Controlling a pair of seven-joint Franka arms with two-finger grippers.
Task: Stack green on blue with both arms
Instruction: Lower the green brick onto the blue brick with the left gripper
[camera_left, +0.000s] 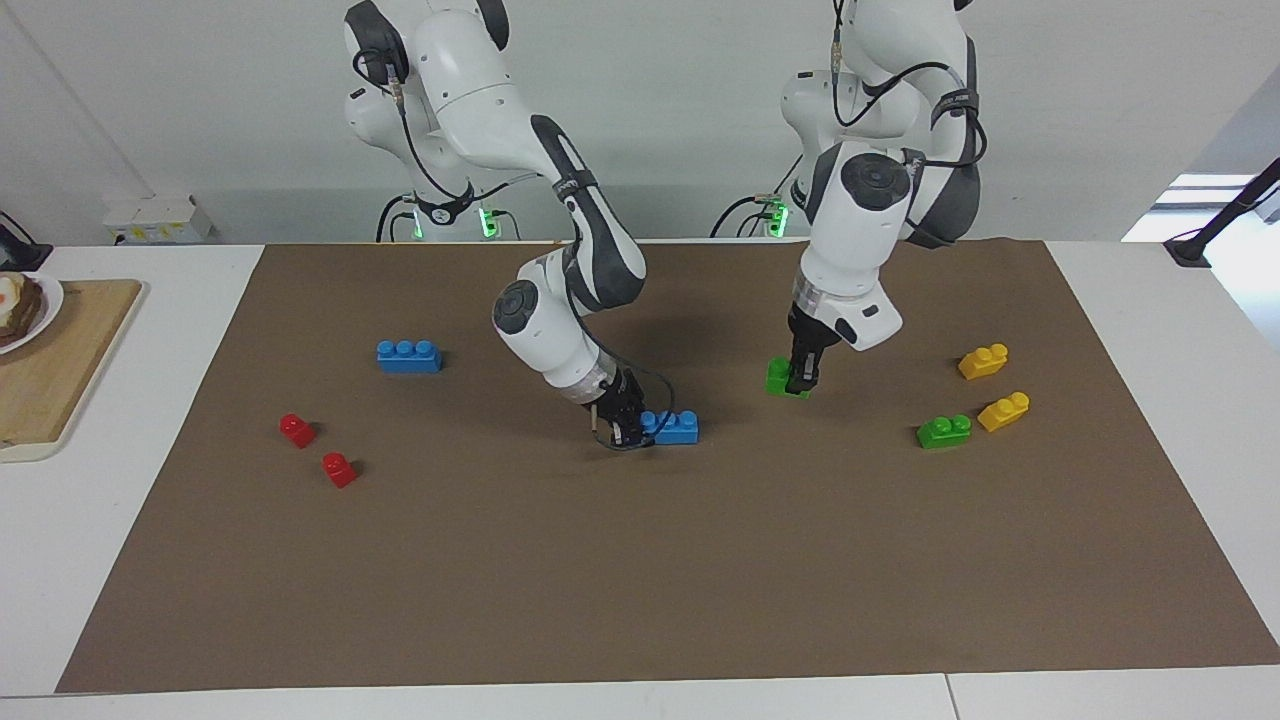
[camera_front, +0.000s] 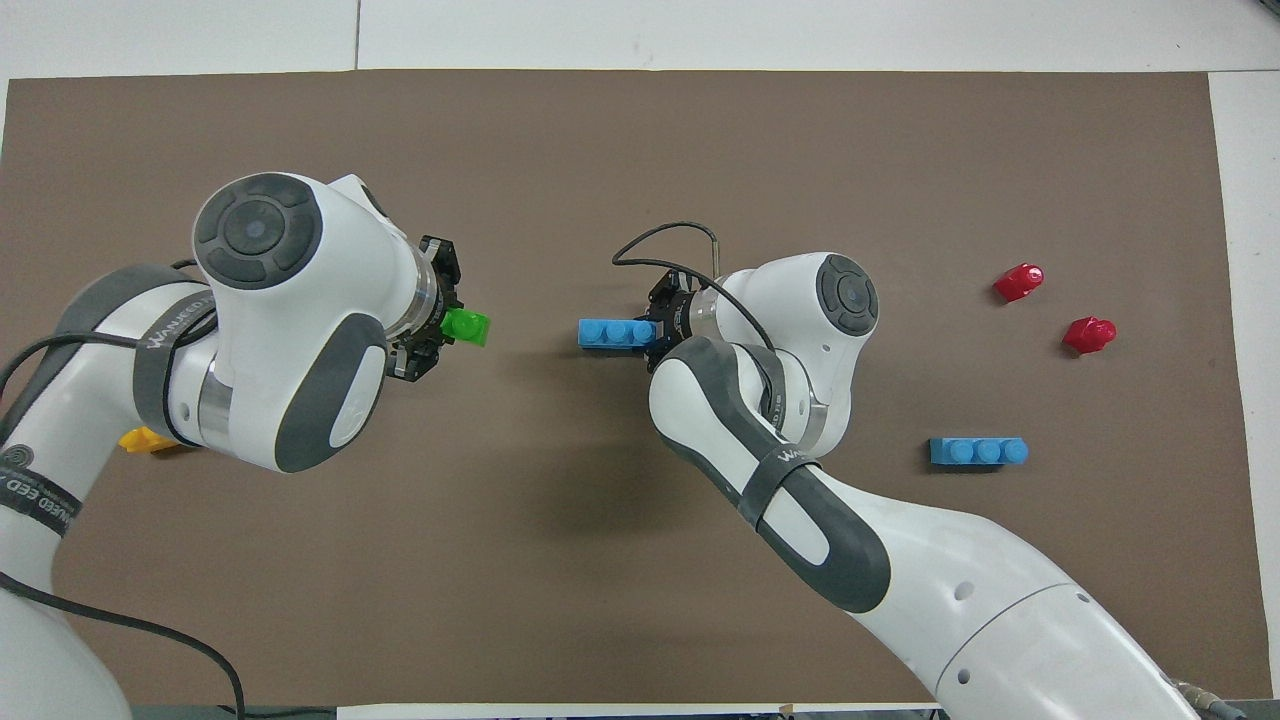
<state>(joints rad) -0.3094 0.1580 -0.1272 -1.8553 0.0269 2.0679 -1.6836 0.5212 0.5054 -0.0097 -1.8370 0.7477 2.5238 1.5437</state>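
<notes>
My left gripper (camera_left: 801, 378) (camera_front: 436, 332) is up above the brown mat (camera_left: 640, 560), shut on one end of a green two-stud brick (camera_left: 781, 378) (camera_front: 468, 327). My right gripper (camera_left: 626, 428) (camera_front: 661, 325) is low at the middle of the mat, shut on the end of a blue three-stud brick (camera_left: 674, 428) (camera_front: 610, 332) that lies on the mat. The two held bricks are apart, with bare mat between them. A second blue brick (camera_left: 408, 356) (camera_front: 978, 451) lies toward the right arm's end. A second green brick (camera_left: 944, 431) lies toward the left arm's end, hidden in the overhead view.
Two yellow bricks (camera_left: 983, 361) (camera_left: 1003, 411) lie beside the second green one; one yellow brick (camera_front: 145, 440) peeks out under the left arm. Two red bricks (camera_left: 297, 429) (camera_left: 339, 469) lie toward the right arm's end. A wooden board (camera_left: 50, 380) with a plate (camera_left: 45, 310) sits off the mat.
</notes>
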